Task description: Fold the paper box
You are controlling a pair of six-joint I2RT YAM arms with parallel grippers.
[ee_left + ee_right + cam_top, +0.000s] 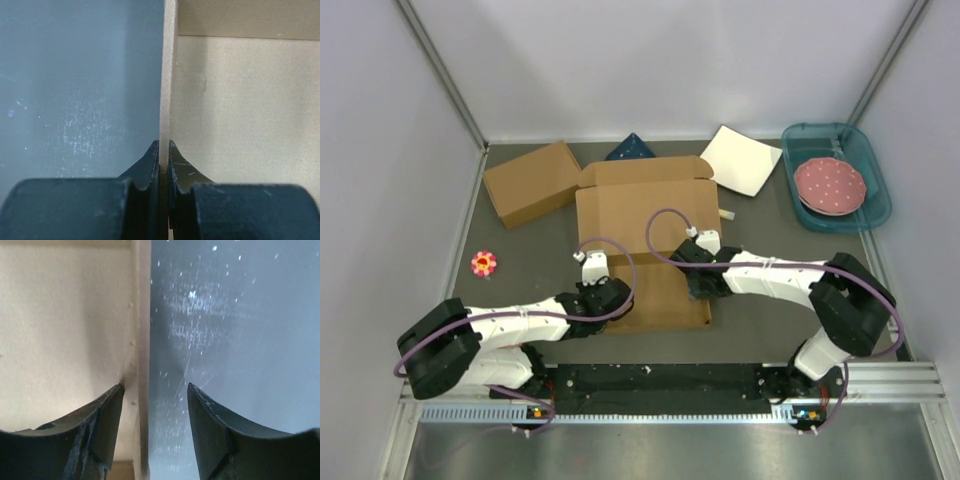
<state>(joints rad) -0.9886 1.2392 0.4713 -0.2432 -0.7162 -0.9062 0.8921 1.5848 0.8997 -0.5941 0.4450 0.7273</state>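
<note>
Paper box [640, 215]: middle of the table [520, 310], brown, partly opened out. Its back flap points to 12 o'clock and a flat panel lies toward 6.
Left gripper [163, 143]: at the box's 7 o'clock edge. The jaws are pinched narrow on the thin upright side wall, one finger on each face.
Right gripper [155, 386]: at the box's 4 o'clock edge. The jaws are wide and straddle the upright side wall. The wall stands close to the finger on the cardboard side; I cannot tell whether they touch.
Carton [532, 182]: 10 o'clock, closed and blocky, just beside the box's far left corner.
Blue piece [632, 150]: 12 o'clock, behind the back flap, partly hidden.
White square [740, 160]: 1 o'clock, near the flap's right corner.
Tray [880, 195]: 2 o'clock, teal and see-through.
Plate [830, 185]: pink with dots, inside the tray.
Flower [484, 263]: 9 o'clock, well apart from the box.
</note>
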